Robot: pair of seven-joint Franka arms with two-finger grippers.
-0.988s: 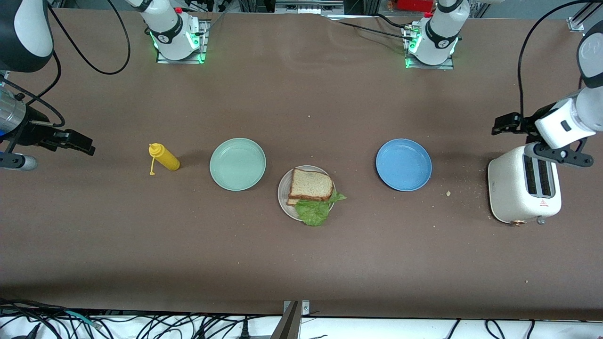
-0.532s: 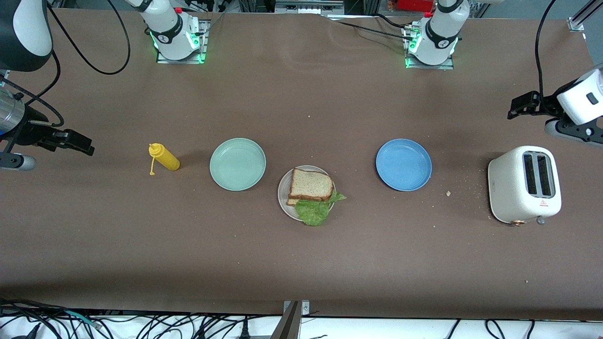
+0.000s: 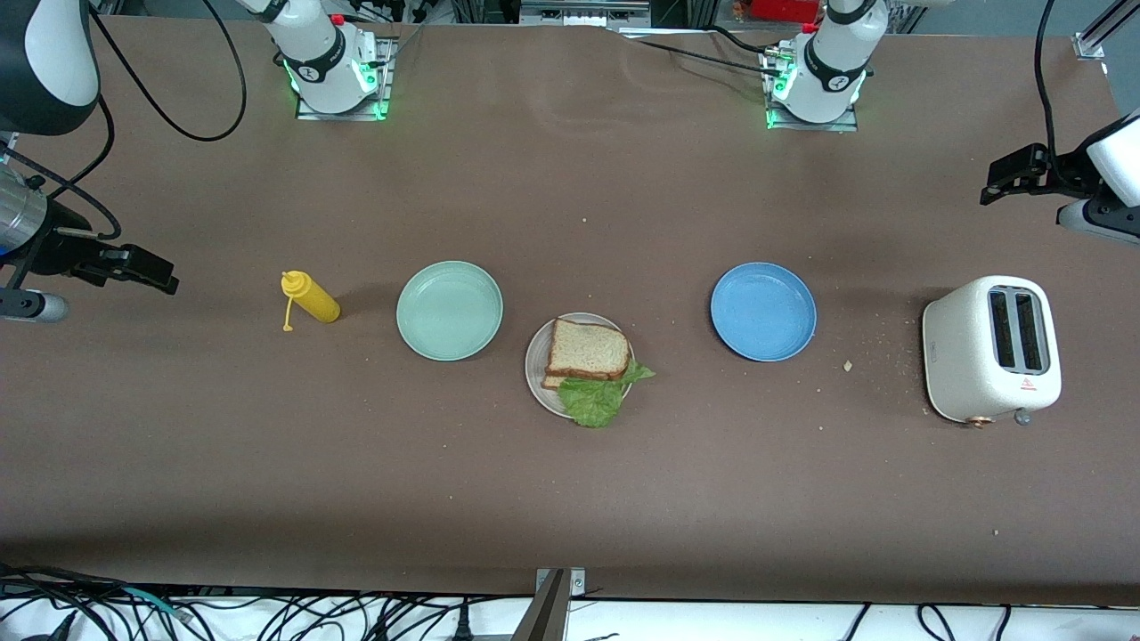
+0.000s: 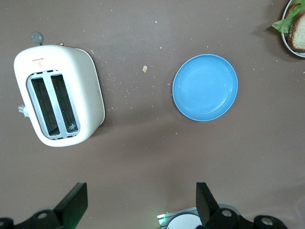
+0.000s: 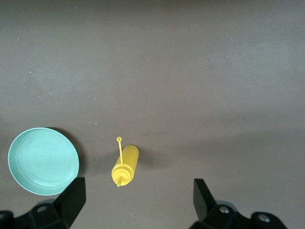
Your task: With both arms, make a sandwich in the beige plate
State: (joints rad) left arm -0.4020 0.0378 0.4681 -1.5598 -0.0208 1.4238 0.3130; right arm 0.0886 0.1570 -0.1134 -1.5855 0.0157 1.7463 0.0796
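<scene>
- My left gripper [image 4: 140, 207] hangs with its fingers [image 4: 76, 200] spread wide and nothing between them, up over the table's left-arm end; the white two-slot toaster [image 4: 59, 95] and the round blue plate [image 4: 205, 87] lie well clear of my fingertips.
- My right gripper [image 5: 138, 202] is likewise wide open and empty over the right-arm end, with the yellow squeeze bottle [image 5: 125, 165] standing upright near my fingers and the round mint green plate [image 5: 43, 161] beside that.
- The sandwich [image 3: 588, 356], brown-crusted bread with a ruffled green lettuce leaf [image 3: 595, 398] spilling out, sits on the round beige speckled plate [image 3: 537, 356], well apart from both sets of fingers.
- I judge the build done: the step in hand is pulling clear, best done high and slow, fingers kept open, touching nothing.
- Count: one sandwich, two bread slices, one lettuce leaf, three plates, one bottle, one toaster.
</scene>
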